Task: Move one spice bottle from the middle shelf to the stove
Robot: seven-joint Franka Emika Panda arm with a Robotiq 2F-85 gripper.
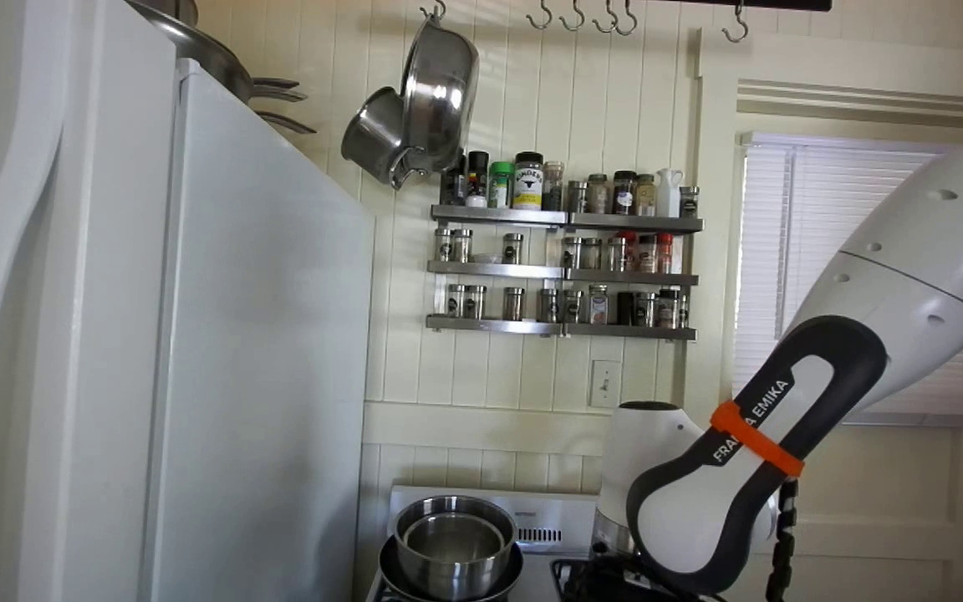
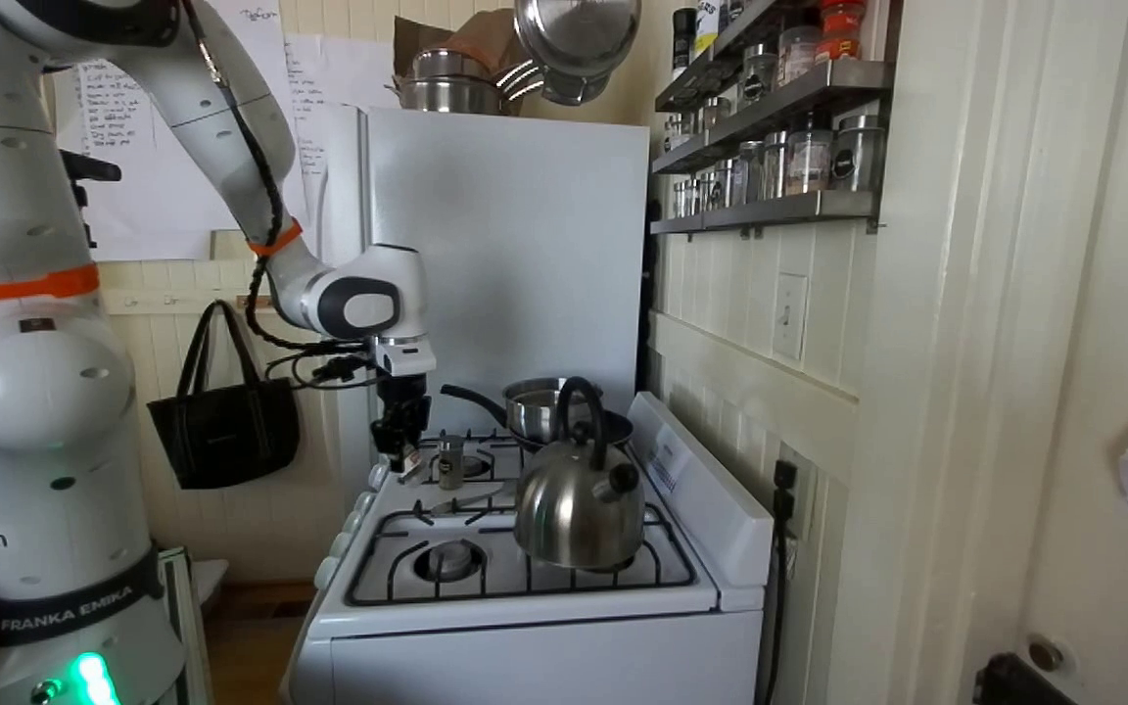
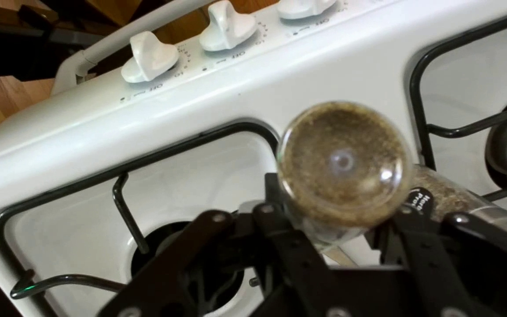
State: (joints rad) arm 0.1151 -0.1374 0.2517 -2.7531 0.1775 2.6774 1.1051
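Over the white stove [image 2: 544,656] reaches the arm [image 2: 211,137], bent high, then sloping down, its far end pointing downward. The middle shelf [image 1: 494,269] is narrow and chrome. The black hand [image 3: 328,211] clasps a spice bottle [image 3: 346,163], its jaws parted by just the bottle's width. Clear glass with brown-green flecks, the bottle is tilted over the stove's front, its round base showing in the wrist view; contact with the stove is unclear.

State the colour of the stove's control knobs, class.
White; the knobs of the stove show best in the wrist view.
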